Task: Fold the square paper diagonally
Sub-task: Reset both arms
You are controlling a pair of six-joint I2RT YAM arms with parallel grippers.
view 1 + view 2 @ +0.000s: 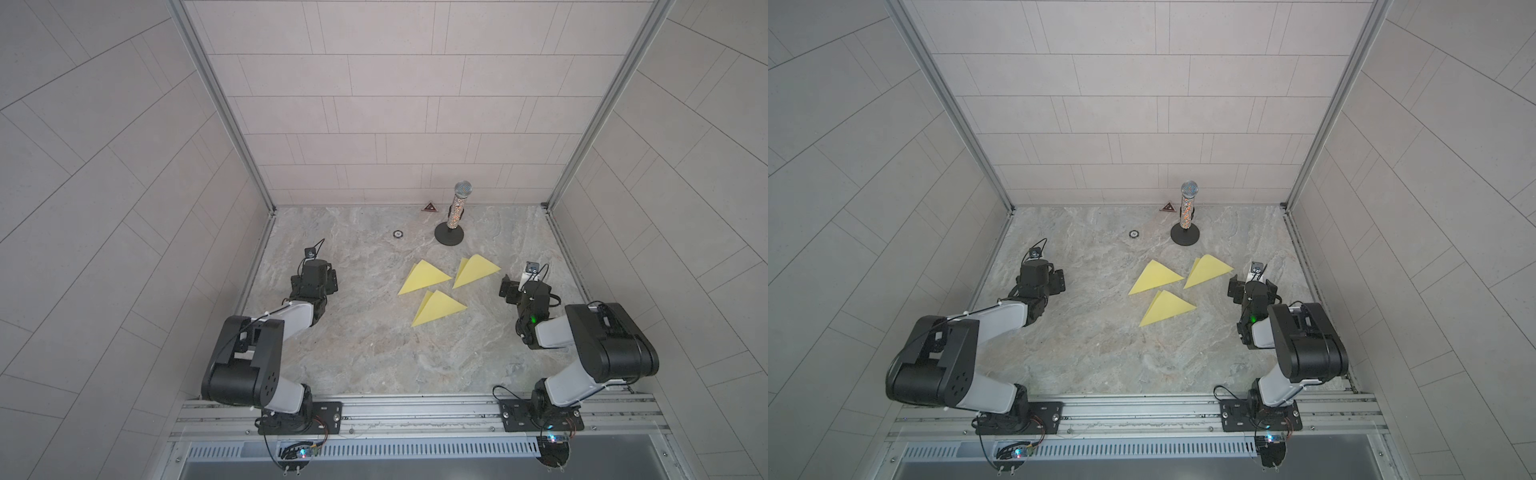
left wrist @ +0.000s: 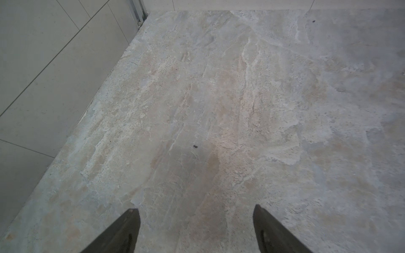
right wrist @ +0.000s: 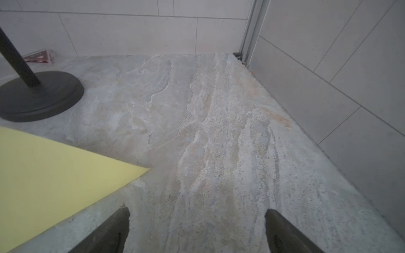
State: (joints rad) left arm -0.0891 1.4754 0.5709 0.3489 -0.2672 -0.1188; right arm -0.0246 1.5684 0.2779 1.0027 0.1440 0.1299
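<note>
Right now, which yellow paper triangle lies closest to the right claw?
The folded triangle just in front of the microphone stand, its sharp tip pointing toward the right claw; the other two lie farther from it.

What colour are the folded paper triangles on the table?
Pale yellow, all three paper triangles; this shows best in a top view.

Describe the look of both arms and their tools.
The left arm and right arm share black rounded joint housings, pale grey links and thin black cables. A green light glows on the right wrist. The left tool and right tool end in dark tapered fingers.
</note>
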